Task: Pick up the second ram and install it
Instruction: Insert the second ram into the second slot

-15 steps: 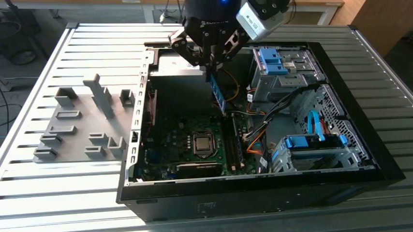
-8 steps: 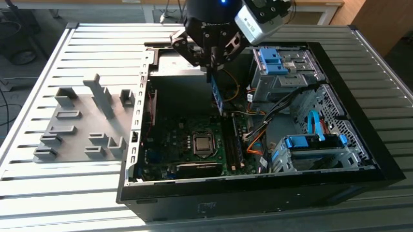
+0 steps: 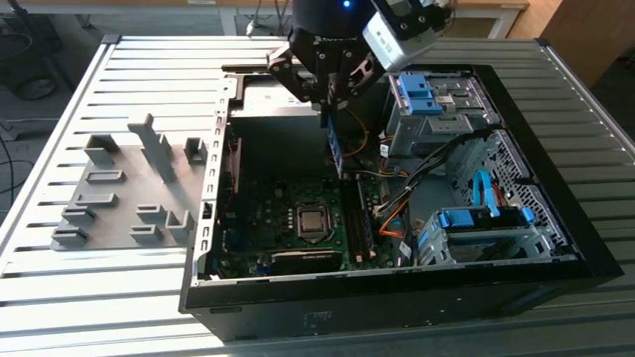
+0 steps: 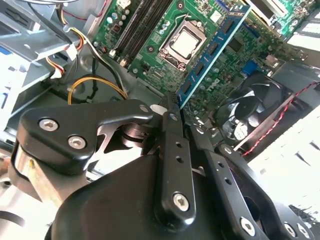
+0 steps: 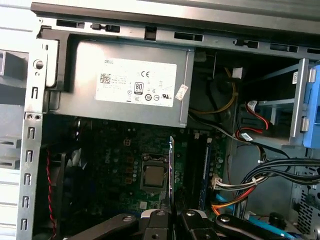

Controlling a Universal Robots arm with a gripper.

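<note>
The second ram (image 3: 337,149) is a thin blue stick with dark chips, hanging on edge inside the open computer case (image 3: 213,223). My gripper (image 3: 332,104) is shut on its upper end. In the second wrist view the ram (image 4: 212,50) runs out from the gripper (image 4: 175,102) over the green motherboard (image 4: 150,65), beside the processor (image 4: 186,40). The first wrist view shows the ram (image 5: 171,170) edge-on above the gripper (image 5: 172,216), between the processor (image 5: 152,175) and the dark memory slots (image 5: 192,165). Another blue stick (image 5: 206,170) stands in a slot further along.
A grey holder fixture (image 3: 129,186) lies on the slatted table at the exterior view's left of the case. The power supply (image 5: 130,82) fills the case's far end. Drive cages with blue latches (image 3: 436,104) (image 3: 486,230), bundled cables (image 5: 235,192) and a fan (image 4: 245,120) crowd the inside.
</note>
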